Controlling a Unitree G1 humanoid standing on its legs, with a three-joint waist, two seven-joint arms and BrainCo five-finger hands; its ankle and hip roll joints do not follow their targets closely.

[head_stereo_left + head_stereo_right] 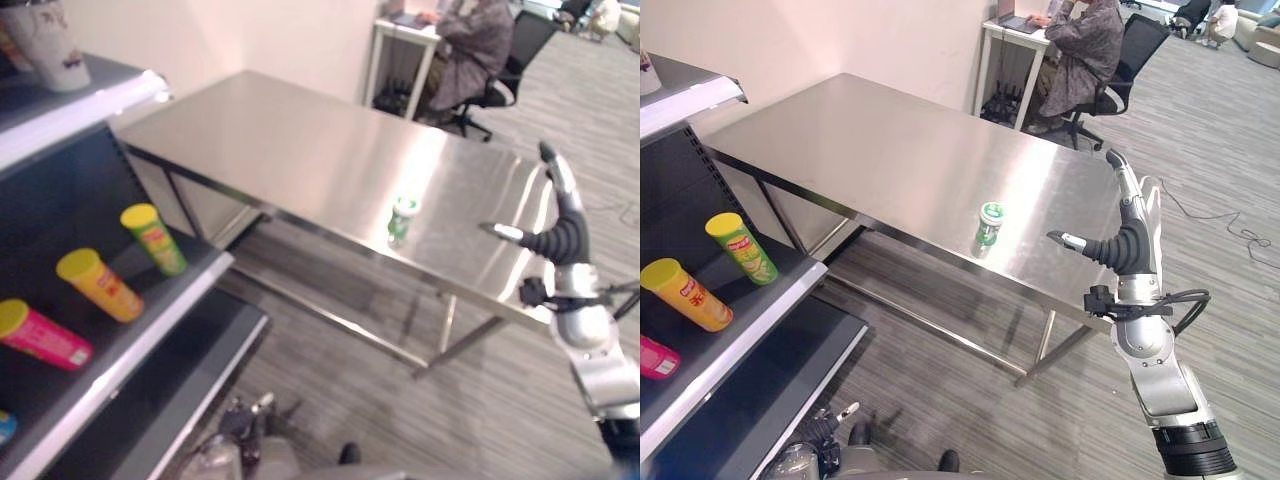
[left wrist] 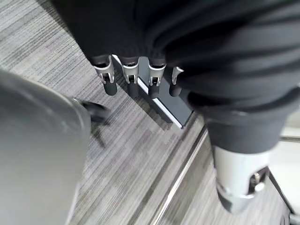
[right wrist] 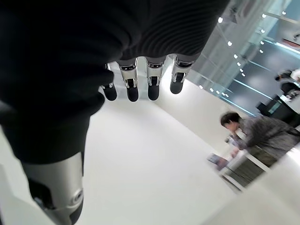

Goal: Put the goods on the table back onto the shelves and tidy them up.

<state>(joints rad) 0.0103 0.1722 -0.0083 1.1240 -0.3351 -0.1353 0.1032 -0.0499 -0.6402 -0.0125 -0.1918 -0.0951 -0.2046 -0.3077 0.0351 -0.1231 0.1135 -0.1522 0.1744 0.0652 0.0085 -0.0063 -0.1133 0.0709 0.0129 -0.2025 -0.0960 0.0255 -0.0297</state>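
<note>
Worktop (image 1: pixel 870 150) is basically wide open, just one small green cup (image 1: pixel 989 223) standing near its front edge, nothing around it.

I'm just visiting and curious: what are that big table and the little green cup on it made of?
The table looks like brushed stainless steel: silver, with soft glare and blurred reflections. The green cup looks like plastic or coated paper with a pale lid; which one, I cannot tell.

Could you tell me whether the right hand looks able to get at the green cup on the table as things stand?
Probably yes: the right hand is raised and open beside the table, and the green cup stands alone near the front edge with bare steel between them.
</note>
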